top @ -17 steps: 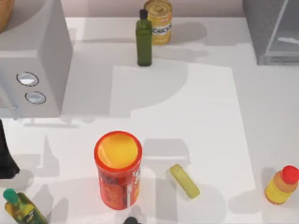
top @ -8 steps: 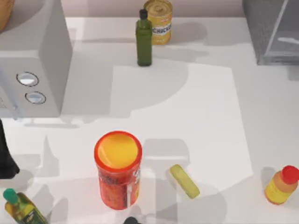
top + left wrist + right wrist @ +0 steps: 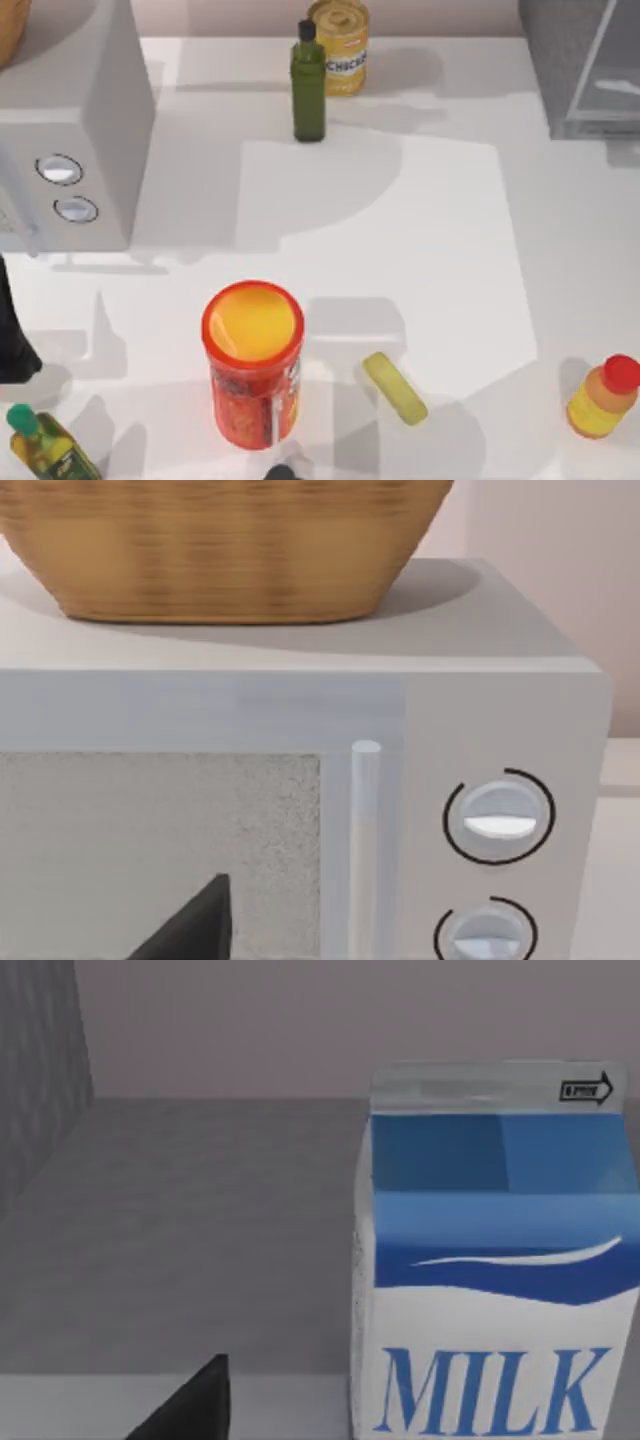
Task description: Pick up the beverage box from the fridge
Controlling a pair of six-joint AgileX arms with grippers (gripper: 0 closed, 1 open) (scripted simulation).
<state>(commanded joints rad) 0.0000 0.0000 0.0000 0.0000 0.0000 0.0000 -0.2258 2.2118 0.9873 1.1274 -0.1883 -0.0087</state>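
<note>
The milk carton point(image 3: 497, 1260), which is the beverage box of the task, stands upright on the grey floor inside the fridge point(image 3: 180, 1230), blue band and the word MILK facing the right wrist camera, so the right arm is lined up at the cabinet's open front, presumably to reach straight in rather than from above. A dark sliver of the right gripper's finger point(image 3: 190, 1405) pokes into that view, off to the side of the carton and not touching it; I cannot tell whether the jaws are wide or narrow. From above, the fridge point(image 3: 580, 70) sits at the table's far right corner, its pale glass-like panel swung out, which is why the carton is reachable at all. The left arm is parked at the table's left, its camera facing the microwave point(image 3: 300, 810) (the light grey box with two round dials), with a woven basket point(image 3: 220, 545) on top; a dark finger tip point(image 3: 190, 925) shows, its opening also unreadable. The carton is not yet grasped; I judge the approach is under way, and closing squarely on its narrow sides matters.
</note>
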